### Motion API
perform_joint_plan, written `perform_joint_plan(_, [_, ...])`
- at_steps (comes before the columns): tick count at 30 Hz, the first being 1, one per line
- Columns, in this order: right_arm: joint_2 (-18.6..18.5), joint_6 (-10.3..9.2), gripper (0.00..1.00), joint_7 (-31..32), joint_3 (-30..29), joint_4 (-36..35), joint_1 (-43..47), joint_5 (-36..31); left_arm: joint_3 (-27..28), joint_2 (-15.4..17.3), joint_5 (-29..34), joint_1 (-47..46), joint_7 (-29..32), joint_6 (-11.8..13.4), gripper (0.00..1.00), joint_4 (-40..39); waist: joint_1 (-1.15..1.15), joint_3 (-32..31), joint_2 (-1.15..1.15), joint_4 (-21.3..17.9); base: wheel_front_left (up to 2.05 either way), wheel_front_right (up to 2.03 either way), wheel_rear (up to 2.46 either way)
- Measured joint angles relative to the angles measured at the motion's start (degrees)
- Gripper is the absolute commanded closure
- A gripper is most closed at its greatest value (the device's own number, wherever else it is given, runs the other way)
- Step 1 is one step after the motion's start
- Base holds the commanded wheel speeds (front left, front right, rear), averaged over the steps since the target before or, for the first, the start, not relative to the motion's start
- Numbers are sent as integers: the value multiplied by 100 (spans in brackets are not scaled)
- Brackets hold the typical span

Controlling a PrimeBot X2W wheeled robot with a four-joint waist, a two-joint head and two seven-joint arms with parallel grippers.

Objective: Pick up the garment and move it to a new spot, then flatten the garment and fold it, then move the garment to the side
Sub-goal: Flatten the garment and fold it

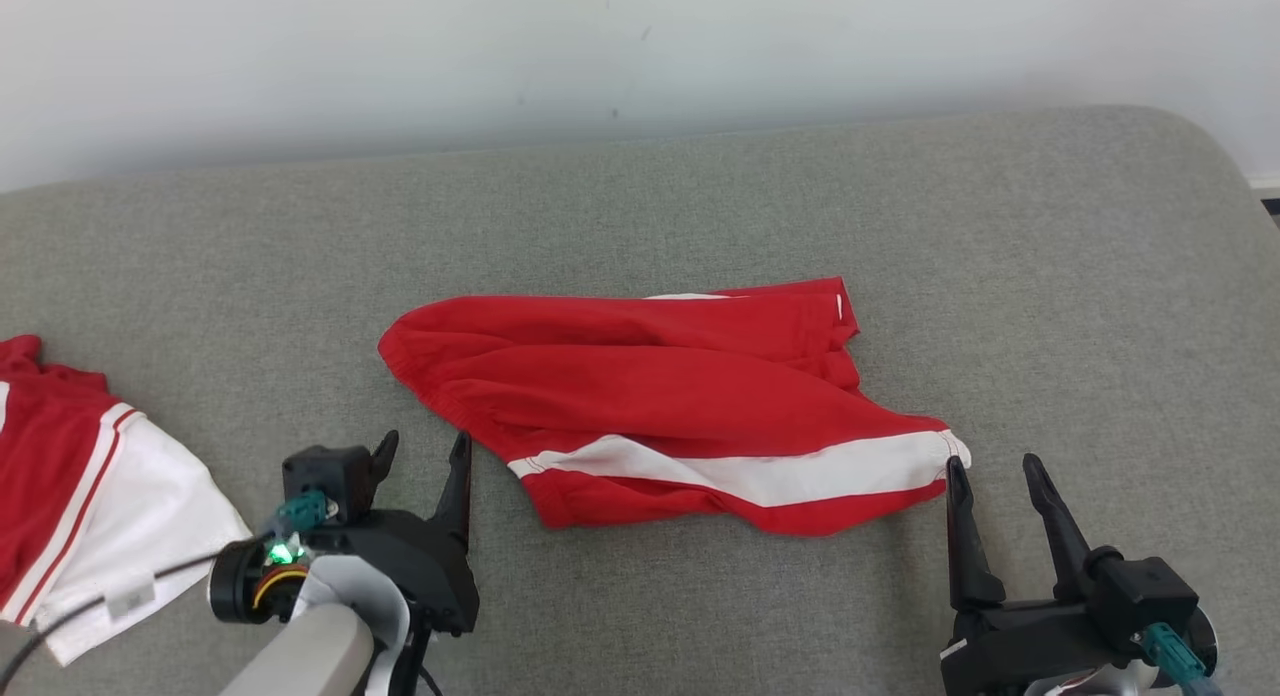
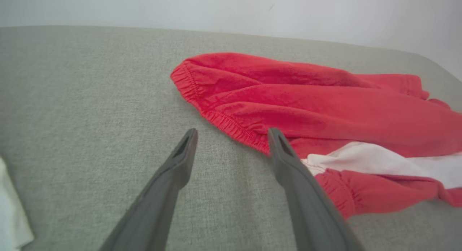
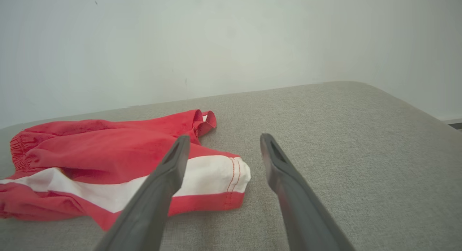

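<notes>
Red garment [image 1: 660, 396] is lying rumpled midway across the grey upholstered surface [image 1: 1050, 276]; you are holding the left gripper [image 1: 426, 441] and right gripper [image 1: 992, 463] spread apart, empty, at its near corners. Pinching just one layer there is risking a lopsided, bunched flattening.

left fingers [image 2: 173, 171] spread apart over grey cushion [image 2: 90, 99], red garment [image 2: 306, 99] beside them, elastic hem perhaps touching one finger

a red-and-white cloth [image 1: 100, 486] lies at the left edge of the grey cushion [image 1: 700, 196], a pale wall [image 1: 600, 46] behind.
</notes>
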Motion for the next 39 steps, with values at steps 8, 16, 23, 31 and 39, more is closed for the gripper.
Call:
perform_joint_plan(8, [2,0,0,0,-36,-107,51,47,254,186,489,1053,-791,692,0,-1622,-1,-108,0,-19,0,0,0])
perform_joint_plan(16, [0,0,0,0,-140,-89,92,-25,1764,-411,2119,2476,-832,216,0,-3081,0,-186,0,161,0,0,0])
perform_joint_plan(23, [1,0,0,0,-137,20,157,-86,2760,-1055,3155,3308,-831,-426,0,-3072,-1,-420,-1,304,0,0,0])
perform_joint_plan(31, [3,0,0,0,-58,149,346,-335,3517,-1324,3790,3690,-831,-879,0,-2814,-1,-695,0,409,0,0,0])
perform_joint_plan(39, [2,0,0,0,-109,162,608,-617,3869,-1390,3934,3847,-831,-1214,0,-2209,-1,-873,0,342,0,0,0])
